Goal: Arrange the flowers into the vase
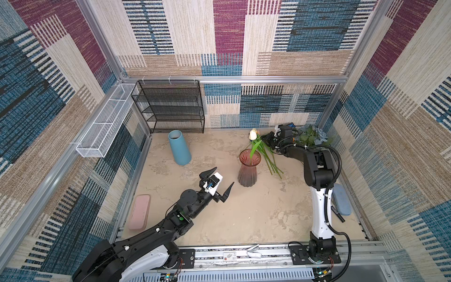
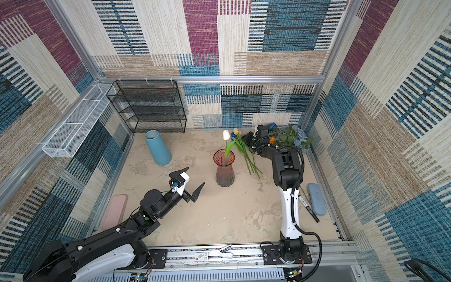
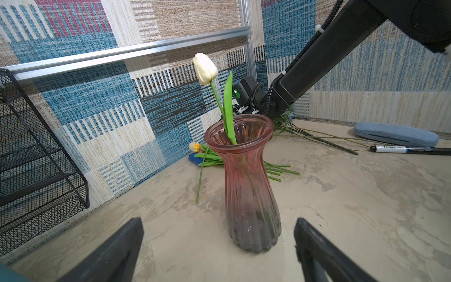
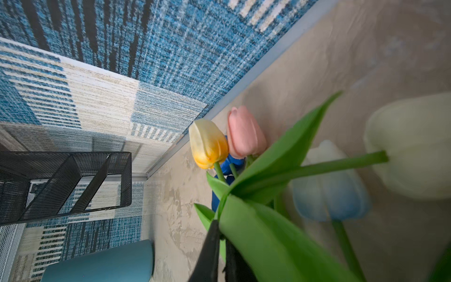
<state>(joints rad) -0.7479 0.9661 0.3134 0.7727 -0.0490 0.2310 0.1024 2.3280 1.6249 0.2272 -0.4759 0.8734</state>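
Your left gripper (image 1: 224,176) is held level, well above the table (image 1: 244,219), just left of the pink vase (image 1: 247,173). Its fingers (image 3: 117,249) are spread wide and clear of the glass; in its wrist view the vase stands ahead of them, untouched. One white tulip (image 1: 253,134) stands upright in the vase.

Your right gripper (image 4: 220,244) reaches to the back of the table, just right of the vase. It is down among the loose tulips (image 1: 269,158), which lie with blooms toward the back wall and stems toward the front. Its fingers are pressed together on a green leaf (image 4: 256,234); you cannot tell which bloom that leaf belongs to. A yellow tulip (image 4: 208,144) and a pink tulip (image 4: 245,133) lie on the table beyond it. More flowers (image 1: 313,138), blue roses with dark leaves, sit in the back right corner behind the arm.
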